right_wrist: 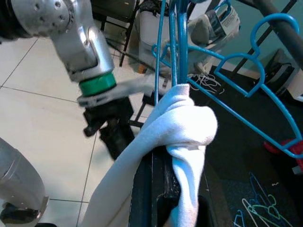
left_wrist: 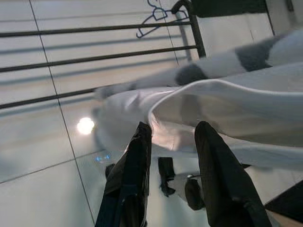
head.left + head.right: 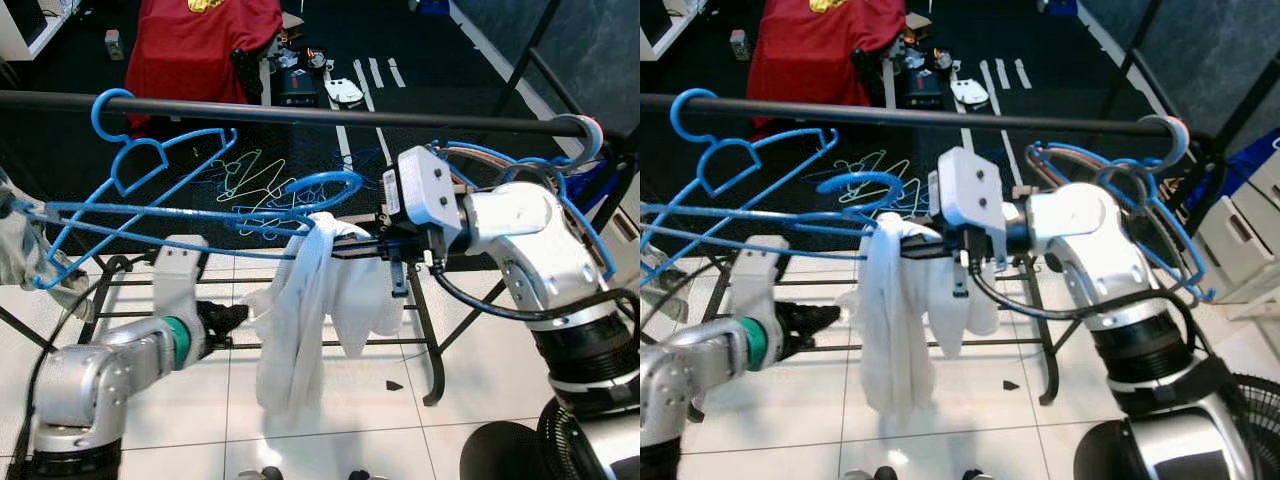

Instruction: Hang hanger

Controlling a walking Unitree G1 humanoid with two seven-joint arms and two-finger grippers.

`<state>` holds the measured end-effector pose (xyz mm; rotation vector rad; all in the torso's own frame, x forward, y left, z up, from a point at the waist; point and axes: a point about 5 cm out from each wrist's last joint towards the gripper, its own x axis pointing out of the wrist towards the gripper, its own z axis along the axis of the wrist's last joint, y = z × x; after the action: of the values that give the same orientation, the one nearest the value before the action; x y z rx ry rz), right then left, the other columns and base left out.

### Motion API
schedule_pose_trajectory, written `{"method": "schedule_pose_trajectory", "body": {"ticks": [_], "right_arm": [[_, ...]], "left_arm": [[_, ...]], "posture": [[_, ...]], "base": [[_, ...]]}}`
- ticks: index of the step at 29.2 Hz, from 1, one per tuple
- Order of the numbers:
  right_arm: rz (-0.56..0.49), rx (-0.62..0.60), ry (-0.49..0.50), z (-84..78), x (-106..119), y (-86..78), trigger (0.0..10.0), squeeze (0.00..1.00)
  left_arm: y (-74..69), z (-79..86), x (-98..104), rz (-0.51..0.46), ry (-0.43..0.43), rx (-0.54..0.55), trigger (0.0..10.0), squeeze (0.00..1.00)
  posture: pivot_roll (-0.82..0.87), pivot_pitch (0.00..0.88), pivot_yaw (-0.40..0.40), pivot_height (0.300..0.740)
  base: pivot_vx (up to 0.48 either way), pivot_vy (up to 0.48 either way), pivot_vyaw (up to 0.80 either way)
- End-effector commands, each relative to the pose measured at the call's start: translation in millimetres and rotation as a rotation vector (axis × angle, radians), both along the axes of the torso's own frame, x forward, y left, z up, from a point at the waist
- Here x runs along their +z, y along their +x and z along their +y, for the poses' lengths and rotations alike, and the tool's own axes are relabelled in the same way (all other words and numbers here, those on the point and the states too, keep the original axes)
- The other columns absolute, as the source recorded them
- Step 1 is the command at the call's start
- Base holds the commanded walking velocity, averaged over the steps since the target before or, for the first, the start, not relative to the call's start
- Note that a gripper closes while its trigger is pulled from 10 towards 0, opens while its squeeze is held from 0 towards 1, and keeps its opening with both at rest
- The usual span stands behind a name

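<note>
We see blue hanger (image 3: 300, 195), thin plastic, white cloth (image 3: 300, 310) draped over it, held just below black rail (image 3: 300, 113) | right gripper (image 1: 163, 175) jaws clamped on hanger and cloth | left gripper (image 2: 173, 156) jaws parted, empty, low beside cloth

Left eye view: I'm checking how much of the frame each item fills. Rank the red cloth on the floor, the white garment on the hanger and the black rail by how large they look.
1. Red cloth and white garment: too alike to rank, and the garment is nearer.
2. Black rail: long but thin.
</note>
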<state>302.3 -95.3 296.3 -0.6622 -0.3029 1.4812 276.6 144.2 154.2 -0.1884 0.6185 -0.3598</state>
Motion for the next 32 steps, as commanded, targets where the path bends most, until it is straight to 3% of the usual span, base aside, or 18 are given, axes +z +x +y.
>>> {"method": "schedule_pose_trajectory", "body": {"ticks": [1,11,20,21,22,23,24,25,26,29,30,32], "right_arm": [[-0.022,0.018,0.018,1.9,3.5,-4.7,0.0,0.0],[-0.017,0.002,0.013,-2.1,1.4,-3.5,0.0,0.0],[-0.041,0.02,0.021,0.4,11.9,-4.6,0.0,0.0],[-0.051,0.029,0.027,1.7,16.3,-5.9,0.0,0.0],[-0.051,0.029,0.027,1.7,16.3,-5.9,0.0,0.0],[-0.058,0.039,0.033,2.8,19.8,-7.3,0.0,0.0],[-0.063,0.046,0.038,3.6,22.5,-8.9,0.0,0.0],[-0.063,0.046,0.038,3.6,22.5,-8.9,0.0,0.0],[-0.066,0.053,0.042,4.2,24.7,-10.7,0.0,0.0],[-0.066,0.053,0.042,4.2,24.7,-10.7,0.0,0.0],[-0.067,0.056,0.044,4.3,25.4,-12.0,0.0,0.0],[-0.067,0.056,0.044,4.3,25.4,-12.0,0.0,0.0]], "left_arm": [[-6.3,-5.7,-9.3,0.053,-0.002,-0.02,10.0,0.0],[-10.9,-17.3,-10.7,0.078,-0.02,-0.056,10.0,0.0],[-7.6,-23.6,-20.3,0.096,0.022,-0.042,9.7,0.0],[-4.6,-28.0,-23.7,0.098,0.032,-0.037,6.9,0.0],[-4.6,-28.0,-23.7,0.098,0.032,-0.037,6.9,0.0],[-1.7,-32.0,-27.2,0.105,0.035,-0.023,5.9,0.0],[0.3,-36.8,-28.4,0.108,0.014,-0.023,7.6,0.0],[0.3,-36.8,-28.4,0.108,0.014,-0.023,7.6,0.0],[2.0,-40.7,-29.1,0.112,0.0,-0.022,4.4,0.0],[2.0,-40.7,-29.1,0.112,0.0,-0.022,4.4,0.0],[4.5,-41.8,-30.7,0.114,0.008,-0.011,0.0,0.0],[4.5,-41.8,-30.7,0.114,0.008,-0.011,0.0,0.0]], "posture": [[-0.05,0.135,0.084,0.74],[-0.05,0.141,0.082,0.74],[-0.05,0.138,0.078,0.74],[-0.05,0.137,0.078,0.74],[-0.05,0.137,0.078,0.74],[-0.05,0.137,0.079,0.74],[-0.06,0.137,0.078,0.74],[-0.06,0.137,0.078,0.74],[-0.06,0.137,0.079,0.74],[-0.06,0.137,0.079,0.74],[-0.06,0.136,0.081,0.74],[-0.06,0.136,0.081,0.74]], "base": [[0.0,0.0,0.0],[0.0,0.0,0.0],[0.0,0.0,0.0],[0.0,0.0,0.0],[0.0,0.0,0.0],[0.0,0.0,0.0],[0.0,0.0,0.0],[0.0,0.0,0.0],[0.0,0.0,0.0],[0.0,0.0,0.0],[0.0,0.0,0.0],[0.0,0.0,0.0]]}}
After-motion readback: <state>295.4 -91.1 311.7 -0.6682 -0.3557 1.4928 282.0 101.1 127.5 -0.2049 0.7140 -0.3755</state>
